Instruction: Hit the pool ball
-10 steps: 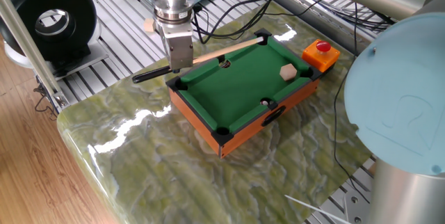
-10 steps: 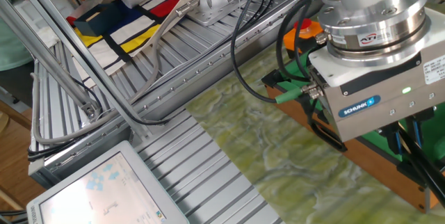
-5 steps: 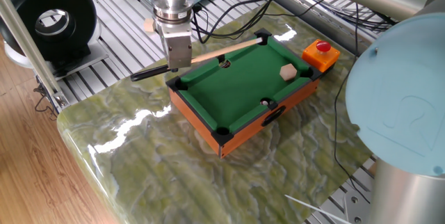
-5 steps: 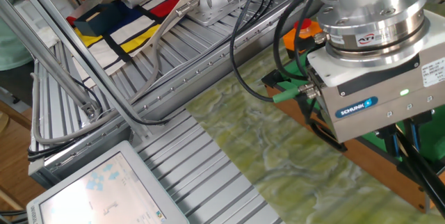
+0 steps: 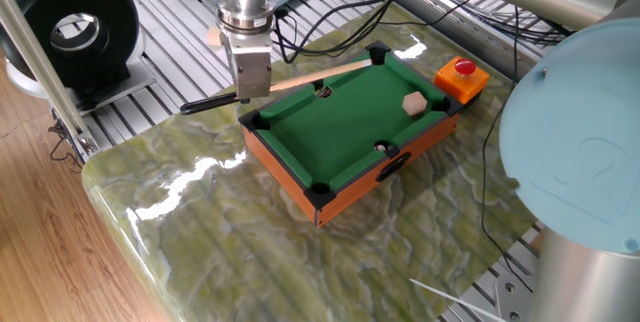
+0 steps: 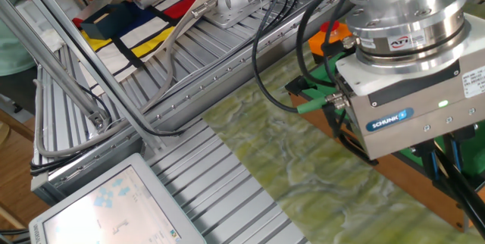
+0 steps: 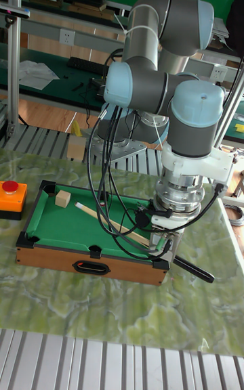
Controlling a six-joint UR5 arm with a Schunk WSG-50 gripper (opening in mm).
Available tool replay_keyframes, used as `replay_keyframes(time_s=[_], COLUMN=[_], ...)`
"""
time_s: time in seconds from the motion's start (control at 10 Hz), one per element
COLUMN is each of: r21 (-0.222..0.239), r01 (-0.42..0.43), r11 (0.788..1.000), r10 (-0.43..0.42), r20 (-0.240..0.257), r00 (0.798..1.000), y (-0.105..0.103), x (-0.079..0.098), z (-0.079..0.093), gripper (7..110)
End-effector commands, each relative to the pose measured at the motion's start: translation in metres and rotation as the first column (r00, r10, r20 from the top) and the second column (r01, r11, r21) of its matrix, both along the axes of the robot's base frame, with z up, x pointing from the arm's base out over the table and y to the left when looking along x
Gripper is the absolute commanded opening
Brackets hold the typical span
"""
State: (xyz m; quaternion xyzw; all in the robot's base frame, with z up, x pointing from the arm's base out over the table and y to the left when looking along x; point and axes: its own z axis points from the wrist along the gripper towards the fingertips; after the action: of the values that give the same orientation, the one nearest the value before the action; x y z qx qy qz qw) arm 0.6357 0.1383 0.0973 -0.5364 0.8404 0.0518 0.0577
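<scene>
A small green-felt pool table (image 5: 340,127) in an orange wooden frame stands on the marble-patterned tabletop. My gripper (image 5: 252,80) hangs over its left end rail, shut on a wooden cue stick (image 5: 310,74). The cue lies along the far rail, and its black handle (image 5: 205,105) sticks out past the table to the left. A tiny dark ball with a white glint, the pool ball (image 5: 381,147), seems to sit by the near side pocket, far from the cue; it is too small to be sure. In the tall fixed view the gripper (image 7: 165,244) holds the cue (image 7: 108,222) at the table's right corner.
A tan wooden cube (image 5: 414,103) rests on the felt near the right end. A red button on an orange box (image 5: 461,76) stands beside that end. Cables (image 5: 300,22) trail behind the table, and a black round device (image 5: 75,27) sits at the back left.
The gripper has drawn the cue back a little to the left, so the black handle sticks out further past the table. The ball and the cube have not moved.
</scene>
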Motion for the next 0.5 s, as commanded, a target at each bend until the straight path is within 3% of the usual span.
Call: replay_keyframes(time_s=[0.0, 0.1, 0.3, 0.4], r21=[0.014, 0.008, -0.059, -0.032], r01=[0.012, 0.025, 0.033, 0.031], r11=[1.0, 1.0, 0.998, 0.999], r10=[-0.012, -0.025, -0.034, -0.032], r20=[0.006, -0.009, -0.017, -0.032], r00=[1.0, 1.0, 0.999, 0.999], y=[0.002, 0.001, -0.013, -0.007], x=[0.002, -0.001, -0.003, -0.007], z=[0.002, 0.002, 0.01, 0.012], gripper=[7, 7, 7, 7])
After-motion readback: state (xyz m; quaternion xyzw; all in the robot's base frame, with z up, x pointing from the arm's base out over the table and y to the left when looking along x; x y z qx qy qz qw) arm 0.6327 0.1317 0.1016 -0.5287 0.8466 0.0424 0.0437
